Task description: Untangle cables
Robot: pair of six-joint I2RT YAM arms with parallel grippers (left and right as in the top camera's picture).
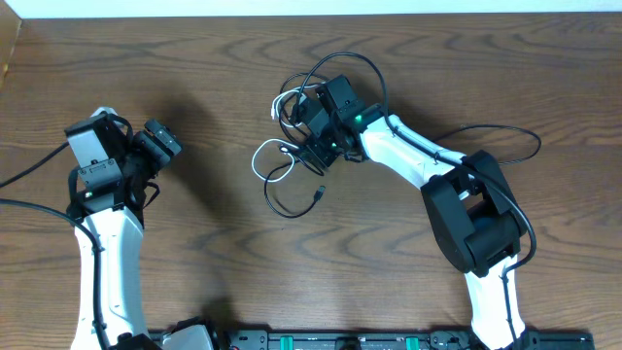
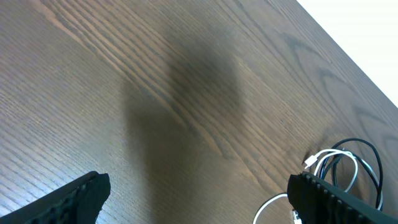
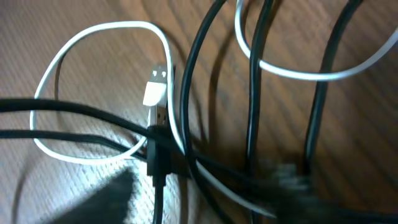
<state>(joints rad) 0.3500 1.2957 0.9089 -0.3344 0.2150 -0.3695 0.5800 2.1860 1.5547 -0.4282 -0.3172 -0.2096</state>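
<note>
The cables [image 1: 288, 167] lie in a loose tangle of thin black and white strands at the table's middle. My right gripper [image 1: 315, 148] is down on the tangle's right side. In the right wrist view its jaws [image 3: 202, 199] look open, with black and white strands [image 3: 186, 143] running between them. A white plug [image 3: 155, 87] and a black plug [image 3: 158, 155] lie just ahead. My left gripper [image 1: 163, 139] is open and empty, well to the left of the tangle. In the left wrist view its jaws [image 2: 196, 199] span bare wood, with the cables [image 2: 339, 163] beyond the right finger.
A thin black cable of the tangle loops on the table behind my right arm. A robot wire [image 1: 29, 170] runs off the left edge. The table's far edge [image 1: 311, 14] meets a white wall.
</note>
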